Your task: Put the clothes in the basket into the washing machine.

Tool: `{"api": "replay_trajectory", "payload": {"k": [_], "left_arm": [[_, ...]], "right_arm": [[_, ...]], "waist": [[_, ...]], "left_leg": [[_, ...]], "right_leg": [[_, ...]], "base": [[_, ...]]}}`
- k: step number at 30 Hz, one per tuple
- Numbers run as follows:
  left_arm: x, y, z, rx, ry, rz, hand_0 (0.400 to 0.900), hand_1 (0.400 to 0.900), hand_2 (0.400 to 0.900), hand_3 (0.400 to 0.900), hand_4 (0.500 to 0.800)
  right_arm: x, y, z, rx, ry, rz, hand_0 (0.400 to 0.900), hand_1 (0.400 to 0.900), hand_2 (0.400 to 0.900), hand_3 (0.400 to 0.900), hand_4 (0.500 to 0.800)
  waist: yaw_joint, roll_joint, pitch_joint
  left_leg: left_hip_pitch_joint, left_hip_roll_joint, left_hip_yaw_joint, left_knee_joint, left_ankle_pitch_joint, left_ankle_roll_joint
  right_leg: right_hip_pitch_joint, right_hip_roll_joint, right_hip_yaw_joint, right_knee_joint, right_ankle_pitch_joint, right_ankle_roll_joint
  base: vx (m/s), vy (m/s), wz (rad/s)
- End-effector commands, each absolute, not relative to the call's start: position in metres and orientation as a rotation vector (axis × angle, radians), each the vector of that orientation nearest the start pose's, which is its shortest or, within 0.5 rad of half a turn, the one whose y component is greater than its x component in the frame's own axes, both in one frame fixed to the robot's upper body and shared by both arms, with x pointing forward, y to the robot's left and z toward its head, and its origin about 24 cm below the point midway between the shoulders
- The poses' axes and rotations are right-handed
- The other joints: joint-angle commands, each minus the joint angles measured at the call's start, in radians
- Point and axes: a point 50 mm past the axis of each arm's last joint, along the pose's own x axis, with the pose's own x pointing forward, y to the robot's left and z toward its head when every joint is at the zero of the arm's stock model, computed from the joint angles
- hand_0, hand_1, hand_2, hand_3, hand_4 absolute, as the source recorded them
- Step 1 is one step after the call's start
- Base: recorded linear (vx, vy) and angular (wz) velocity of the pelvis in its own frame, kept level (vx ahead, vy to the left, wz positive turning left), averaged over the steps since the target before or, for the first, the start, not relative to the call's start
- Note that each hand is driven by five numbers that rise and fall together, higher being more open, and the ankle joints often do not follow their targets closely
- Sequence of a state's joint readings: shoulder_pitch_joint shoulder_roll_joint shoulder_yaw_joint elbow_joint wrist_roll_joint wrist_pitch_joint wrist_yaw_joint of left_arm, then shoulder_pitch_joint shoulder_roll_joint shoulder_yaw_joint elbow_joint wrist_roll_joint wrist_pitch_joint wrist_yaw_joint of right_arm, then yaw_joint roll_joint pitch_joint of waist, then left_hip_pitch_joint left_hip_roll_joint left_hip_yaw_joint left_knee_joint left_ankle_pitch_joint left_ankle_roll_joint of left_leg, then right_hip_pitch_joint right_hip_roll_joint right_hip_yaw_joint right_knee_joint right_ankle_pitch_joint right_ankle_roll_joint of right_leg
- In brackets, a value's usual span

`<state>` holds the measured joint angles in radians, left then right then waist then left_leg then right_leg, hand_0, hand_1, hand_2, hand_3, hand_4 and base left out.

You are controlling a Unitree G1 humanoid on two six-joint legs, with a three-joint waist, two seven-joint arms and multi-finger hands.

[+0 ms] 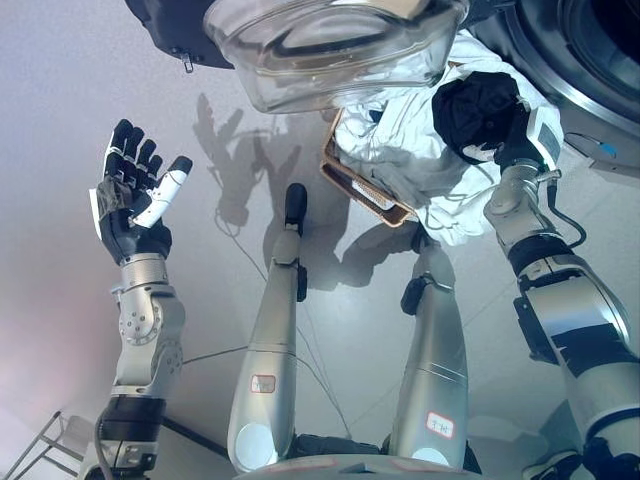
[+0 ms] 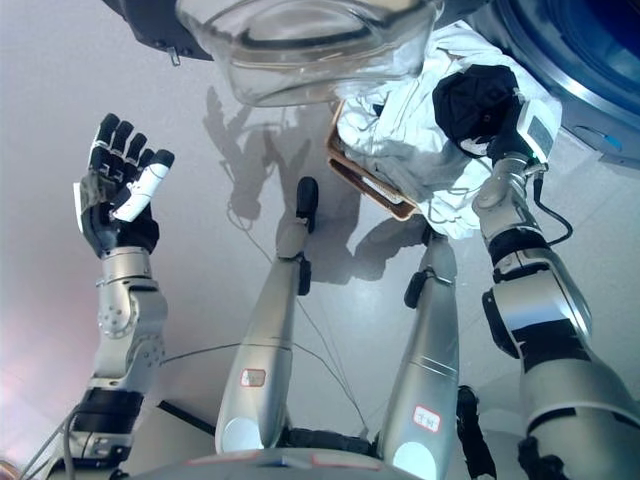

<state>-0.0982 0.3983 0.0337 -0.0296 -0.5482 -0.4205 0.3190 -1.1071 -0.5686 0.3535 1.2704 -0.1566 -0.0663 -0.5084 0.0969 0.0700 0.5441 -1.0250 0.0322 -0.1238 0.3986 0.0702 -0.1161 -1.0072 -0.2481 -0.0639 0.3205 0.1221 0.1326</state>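
A brown basket (image 1: 362, 190) stands on the floor ahead, heaped with white clothes (image 1: 400, 150) that spill over its right side. My right hand (image 1: 512, 132) is above the basket's right end, its fingers spread at a black garment (image 1: 475, 108) that lies bunched up over the white clothes. The washing machine's round opening (image 1: 590, 50) is at the upper right, just beyond the hand. Its glass door (image 1: 330, 50) hangs open across the top of the view. My left hand (image 1: 135, 195) is raised at the left, open and empty, far from the basket.
The glass door's dark frame (image 1: 170, 30), with its metal latch, is at the top left. Pale floor (image 1: 80, 90) spreads to the left and in front of the basket.
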Motion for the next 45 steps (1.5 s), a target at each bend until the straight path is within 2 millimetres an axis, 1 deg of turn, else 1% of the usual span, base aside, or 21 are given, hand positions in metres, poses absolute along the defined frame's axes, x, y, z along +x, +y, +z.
{"api": "replay_trajectory", "payload": {"k": [1, 3, 4, 5, 6, 7, 8, 13, 14, 21, 23, 24, 25, 27, 33, 35, 36, 38, 40, 43, 45], "left_arm": [[0.228, 0.254, 0.165, -0.225, -0.784, 0.349, 0.9, 0.9, 0.9, 0.9, 0.8], [0.227, 0.254, 0.166, -0.218, -0.79, 0.346, 0.9, 0.9, 0.9, 0.9, 0.8], [0.226, 0.255, 0.167, -0.215, -0.796, 0.345, 0.9, 0.9, 0.9, 0.9, 0.8], [0.224, 0.254, 0.17, -0.212, -0.809, 0.332, 0.9, 0.9, 0.9, 0.9, 0.8], [0.223, 0.255, 0.171, -0.203, -0.815, 0.333, 0.9, 0.9, 0.9, 0.9, 0.8], [0.222, 0.256, 0.174, -0.199, -0.828, 0.332, 0.9, 0.9, 0.9, 0.9, 0.8], [0.221, 0.256, 0.175, -0.194, -0.836, 0.327, 0.9, 0.9, 0.9, 0.9, 0.8], [0.22, 0.254, 0.181, -0.205, -0.865, 0.316, 0.9, 0.9, 0.9, 0.9, 0.8], [0.22, 0.253, 0.178, -0.204, -0.851, 0.316, 0.9, 0.9, 0.9, 0.9, 0.8], [0.221, 0.256, 0.176, -0.218, -0.842, 0.324, 0.9, 0.9, 0.9, 0.9, 0.8], [0.221, 0.257, 0.176, -0.218, -0.845, 0.33, 0.9, 0.9, 0.9, 0.9, 0.8], [0.222, 0.257, 0.178, -0.222, -0.856, 0.33, 0.9, 0.9, 0.9, 0.9, 0.8], [0.222, 0.257, 0.176, -0.222, -0.845, 0.332, 0.9, 0.9, 0.9, 0.9, 0.8], [0.225, 0.258, 0.176, -0.225, -0.845, 0.341, 0.9, 0.9, 0.9, 0.9, 0.8], [0.238, 0.26, 0.165, -0.236, -0.791, 0.385, 0.9, 0.9, 0.9, 0.9, 0.8], [0.244, 0.262, 0.158, -0.238, -0.759, 0.412, 0.9, 0.9, 0.9, 0.9, 0.8], [0.244, 0.262, 0.158, -0.236, -0.758, 0.41, 0.9, 0.9, 0.9, 0.9, 0.8], [0.251, 0.265, 0.148, -0.247, -0.711, 0.461, 0.9, 0.9, 0.9, 0.9, 0.8], [0.256, 0.267, 0.139, -0.253, -0.668, 0.492, 0.9, 0.9, 0.9, 0.9, 0.8], [0.261, 0.271, 0.129, -0.263, -0.616, 0.53, 0.9, 0.9, 0.9, 0.9, 0.8], [0.263, 0.27, 0.123, -0.281, -0.589, 0.539, 0.9, 0.9, 0.9, 0.9, 0.8]], "right_arm": [[0.398, -0.282, 0.205, -0.964, -0.153, -0.647, 0.9, 0.9, 0.9, 0.9, 0.8], [0.397, -0.284, 0.206, -0.985, -0.153, -0.655, 0.9, 0.9, 0.9, 0.9, 0.8], [0.396, -0.286, 0.208, -0.996, -0.154, -0.662, 0.806, 0.806, 0.806, 0.806, 0.744], [0.396, -0.289, 0.21, -1.012, -0.154, -0.67, 0.769, 0.769, 0.769, 0.769, 0.721], [0.395, -0.29, 0.213, -1.029, -0.159, -0.675, 0.631, 0.631, 0.631, 0.631, 0.639], [0.395, -0.292, 0.216, -1.042, -0.17, -0.68, 0.527, 0.527, 0.527, 0.527, 0.576], [0.394, -0.293, 0.218, -1.049, -0.175, -0.685, 0.4, 0.4, 0.4, 0.4, 0.5], [0.392, -0.298, 0.233, -1.041, -0.214, -0.715, 0.4, 0.4, 0.4, 0.4, 0.5], [0.392, -0.298, 0.234, -1.039, -0.217, -0.715, 0.4, 0.4, 0.4, 0.4, 0.5], [0.395, -0.291, 0.237, -1.01, -0.253, -0.704, 0.4, 0.4, 0.4, 0.4, 0.5], [0.396, -0.288, 0.238, -0.988, -0.263, -0.7, 0.4, 0.4, 0.4, 0.4, 0.5], [0.396, -0.286, 0.241, -0.972, -0.28, -0.701, 0.4, 0.4, 0.4, 0.4, 0.5], [0.396, -0.286, 0.237, -0.959, -0.271, -0.696, 0.4, 0.4, 0.4, 0.4, 0.5], [0.396, -0.282, 0.239, -0.893, -0.303, -0.69, 0.4, 0.4, 0.4, 0.4, 0.5], [0.393, -0.272, 0.233, -0.564, -0.395, -0.667, 0.4, 0.4, 0.4, 0.4, 0.5], [0.389, -0.273, 0.22, -0.445, -0.387, -0.668, 0.4, 0.4, 0.4, 0.4, 0.5], [0.389, -0.274, 0.219, -0.444, -0.385, -0.669, 0.4, 0.4, 0.4, 0.4, 0.5], [0.383, -0.271, 0.199, -0.277, -0.385, -0.654, 0.4, 0.4, 0.4, 0.4, 0.5], [0.379, -0.271, 0.184, -0.193, -0.366, -0.652, 0.4, 0.4, 0.4, 0.4, 0.5], [0.371, -0.269, 0.16, 0.034, -0.345, -0.652, 0.4, 0.4, 0.4, 0.4, 0.5], [0.365, -0.267, 0.145, 0.28, -0.36, -0.655, 0.4, 0.4, 0.4, 0.4, 0.5]], "waist": [[0.008, 0.047, -0.024], [0.009, 0.049, -0.024], [0.01, 0.05, -0.024], [0.013, 0.053, -0.024], [0.015, 0.055, -0.024], [0.015, 0.053, -0.024], [0.017, 0.054, -0.024], [0.026, 0.062, -0.024], [0.024, 0.06, -0.024], [0.019, 0.064, -0.024], [0.019, 0.065, -0.024], [0.02, 0.066, -0.024], [0.018, 0.066, -0.024], [0.015, 0.066, -0.024], [-0.005, 0.058, -0.024], [-0.014, 0.057, -0.024], [-0.012, 0.058, -0.024], [-0.026, 0.056, -0.024], [-0.032, 0.057, -0.024], [-0.043, 0.058, -0.024], [-0.049, 0.061, -0.024]], "left_leg": [[-0.046, -0.069, 0.021, -0.105, 0.022, 0.097], [-0.058, -0.069, 0.018, -0.111, 0.026, 0.095], [-0.066, -0.069, 0.016, -0.111, 0.027, 0.096], [-0.074, -0.071, 0.015, -0.111, 0.029, 0.095], [-0.086, -0.073, 0.012, -0.111, 0.031, 0.094], [-0.098, -0.071, 0.01, -0.115, 0.034, 0.093], [-0.09, -0.071, 0.004, -0.117, 0.017, 0.087], [-0.152, -0.071, 0.001, -0.133, 0.052, 0.086], [-0.139, -0.074, -0.002, -0.128, 0.022, 0.084], [-0.152, -0.075, 0.012, -0.115, 0.015, 0.088], [-0.149, -0.072, 0.014, -0.116, 0.014, 0.088], [-0.175, -0.07, 0.02, -0.118, 0.046, 0.091], [-0.146, -0.071, 0.016, -0.114, 0.015, 0.086], [-0.159, -0.069, 0.023, -0.118, 0.046, 0.089], [-0.065, -0.063, 0.037, -0.132, 0.046, 0.086], [-0.022, -0.058, 0.041, -0.143, 0.048, 0.084], [-0.017, -0.058, 0.04, -0.146, 0.048, 0.084], [0.047, -0.055, 0.047, -0.159, 0.048, 0.08], [0.093, -0.054, 0.047, -0.165, 0.046, 0.079], [0.17, -0.049, 0.048, -0.183, 0.044, 0.075], [0.216, -0.045, 0.049, -0.199, 0.045, 0.071]], "right_leg": [[-0.07, 0.019, -0.013, 0.1, -0.046, -0.017], [-0.083, 0.019, -0.015, 0.097, -0.046, -0.017], [-0.092, 0.019, -0.015, 0.1, -0.046, -0.017], [-0.101, 0.019, -0.016, 0.105, -0.047, -0.017], [-0.115, 0.021, -0.014, 0.111, -0.049, -0.017], [-0.126, 0.02, -0.013, 0.111, -0.049, -0.016], [-0.122, 0.021, -0.006, 0.117, -0.069, -0.008], [-0.189, 0.019, -0.015, 0.12, -0.053, -0.013], [-0.184, 0.02, -0.006, 0.138, -0.083, -0.004], [-0.199, 0.021, 0.006, 0.142, -0.078, -0.008], [-0.197, 0.022, 0.007, 0.139, -0.079, -0.008], [-0.215, 0.022, -0.001, 0.128, -0.048, -0.018], [-0.191, 0.023, 0.01, 0.138, -0.078, -0.01], [-0.199, 0.024, 0.0, 0.126, -0.05, -0.02], [-0.112, 0.032, 0.004, 0.103, -0.049, -0.022], [-0.066, 0.03, 0.004, 0.089, -0.051, -0.02], [-0.061, 0.03, 0.003, 0.086, -0.05, -0.02], [0.007, 0.029, 0.002, 0.07, -0.053, -0.019], [0.055, 0.028, 0.002, 0.06, -0.054, -0.018], [0.141, 0.023, -0.002, 0.024, -0.054, -0.014], [0.195, 0.017, -0.006, -0.004, -0.052, -0.01]], "base": [[0.0, 0.0, 0.0], [0.0, 0.0, 0.0], [0.0, 0.0, 0.0], [0.0, 0.0, 0.0], [-0.02, -0.009, 0.03], [0.05, -0.021, 0.04], [0.07, -0.037, 0.06], [-0.03, -0.008, 0.03], [0.08, -0.012, -0.03], [0.01, 0.016, -0.06], [-0.05, 0.014, -0.07], [-0.01, -0.002, -0.07], [-0.01, -0.012, -0.04], [-0.05, -0.004, -0.02], [-0.01, -0.005, -0.05], [0.0, 0.0, 0.0], [0.03, -0.016, -0.01], [0.02, -0.013, -0.01], [0.04, -0.019, -0.01], [0.06, -0.022, 0.0], [0.06, -0.017, 0.0]]}}
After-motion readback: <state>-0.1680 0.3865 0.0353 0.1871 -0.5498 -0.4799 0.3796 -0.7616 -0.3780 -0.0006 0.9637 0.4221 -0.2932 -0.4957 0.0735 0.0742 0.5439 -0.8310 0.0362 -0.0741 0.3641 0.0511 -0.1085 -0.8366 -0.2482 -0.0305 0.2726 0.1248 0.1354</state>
